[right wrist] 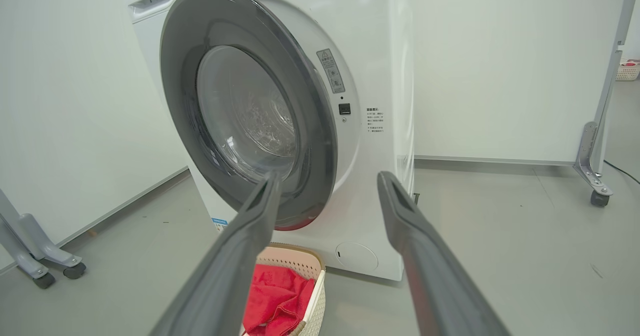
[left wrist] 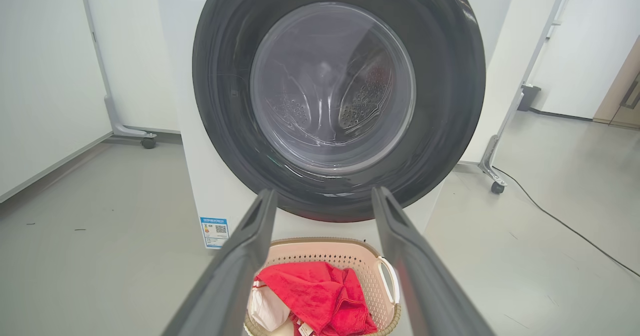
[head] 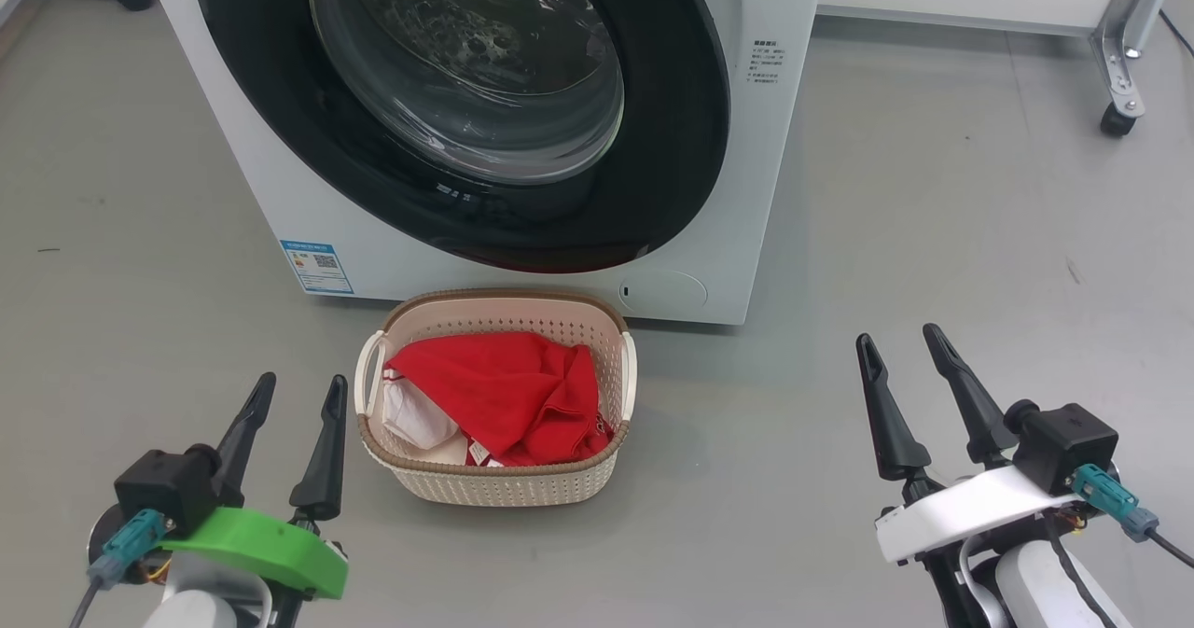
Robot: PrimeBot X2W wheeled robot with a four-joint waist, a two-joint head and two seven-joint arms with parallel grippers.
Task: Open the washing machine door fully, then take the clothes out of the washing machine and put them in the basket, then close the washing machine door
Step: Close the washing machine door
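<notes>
Fingers are held apart, nothing gripped, on left gripper (head: pixel 301 383) and right gripper (head: pixel 898 336), both low over the grey floor (head: pixel 933 236). Between them a cream perforated plastic basket (head: pixel 494 488) is set, loaded with red and white fabric clothes (head: pixel 504 390). Just behind it, the round black-rimmed glass washing machine door (head: pixel 280 96) is seen ajar on the white boxy washing machine (head: pixel 765 189).

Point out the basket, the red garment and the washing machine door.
basket (head: pixel 504 296): head view, brown rim at the back.
red garment (head: pixel 508 390): head view, middle of the fabric.
washing machine door (head: pixel 672 143): head view, black rim beside the glass.
</notes>
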